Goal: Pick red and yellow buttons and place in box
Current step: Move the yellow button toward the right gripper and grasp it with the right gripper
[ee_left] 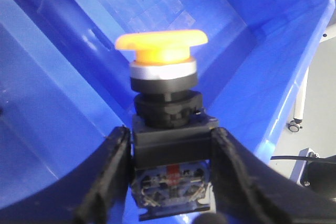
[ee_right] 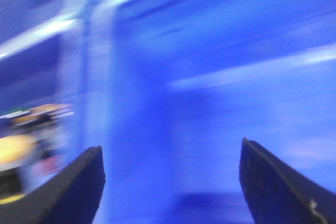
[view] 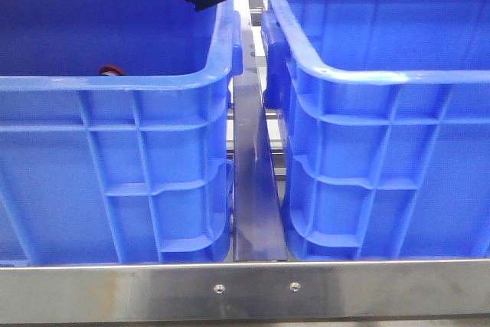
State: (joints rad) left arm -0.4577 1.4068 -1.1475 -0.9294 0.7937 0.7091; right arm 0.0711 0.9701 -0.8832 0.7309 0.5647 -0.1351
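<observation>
Yellow button [ee_left: 163, 51] sits upright between the fingers [ee_left: 107, 182] of the left gripper [ee_left: 170, 161], pinched by its square black body, cap free above the grip and clear of the pads. Judged light, rigid plastic with a metal collar under the cap; the flat-sided body looks the right place to hold, since the domed cap would likely slip and the contact block with its terminals below looks the more delicate part. Left fingers are closed to the width of the body, touching it on both sides. Behind it in the left wrist view lies the blue wall and floor of the left crate [view: 115, 82], so the button appears to hang over or within that crate. Red button [view: 111, 71]: only a sliver of dark red cap shows in the front view, just behind the left crate's near rim, around the middle of its visible width; resting inside, contact with the floor not visible. The left arm enters over the left crate's far-right corner. Right gripper [ee_right: 170, 182]: fingers spread wide, nothing between them, picture badly blurred; blue crate wall fills the view. Right crate [view: 383, 74] stands just beside the left one, a metal rail [view: 256, 189] between them.
</observation>
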